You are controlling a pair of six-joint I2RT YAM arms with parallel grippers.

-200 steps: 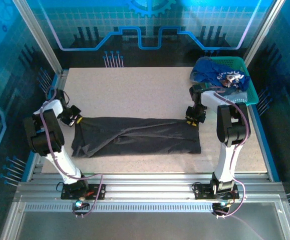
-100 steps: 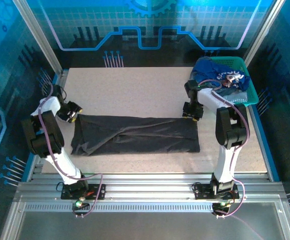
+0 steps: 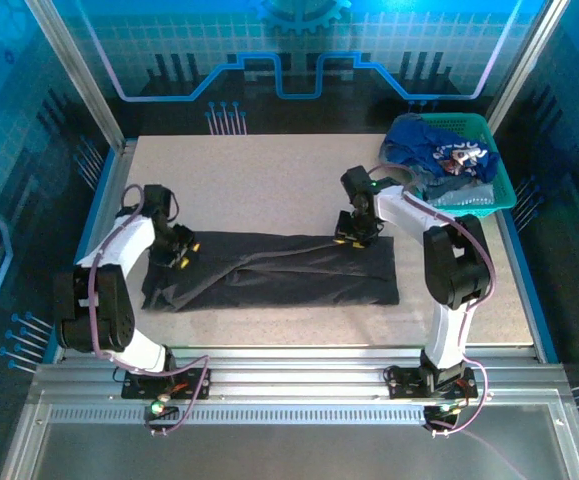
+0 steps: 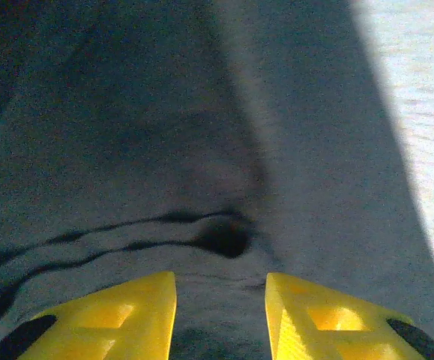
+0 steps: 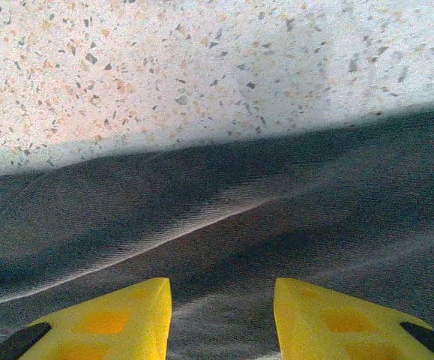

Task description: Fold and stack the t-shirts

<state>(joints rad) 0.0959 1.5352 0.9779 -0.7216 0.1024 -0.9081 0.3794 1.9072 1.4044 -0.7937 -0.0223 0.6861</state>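
Observation:
A charcoal-grey t-shirt (image 3: 269,272) lies folded into a long strip across the middle of the table. My left gripper (image 3: 181,255) hovers over its left end, fingers apart, with creased grey cloth (image 4: 202,150) below the open gripper (image 4: 220,281). My right gripper (image 3: 349,236) sits at the strip's far edge, right of centre. It is open (image 5: 222,285), with a ridge of the shirt (image 5: 276,210) under its yellow fingertips (image 5: 127,307). More t-shirts, a royal-blue one with pale print (image 3: 449,155) among them, lie heaped in the basket.
The teal mesh basket (image 3: 499,185) stands at the far right corner of the speckled table (image 3: 249,180). Bare tabletop (image 5: 202,60) stretches beyond the shirt's far edge. Metal frame rails border the table on the near side and both flanks.
Both grippers left the shirt's two far corners and moved inward over the cloth. The left went right and nearer, the right went left along the far edge. The shirt stayed flat.

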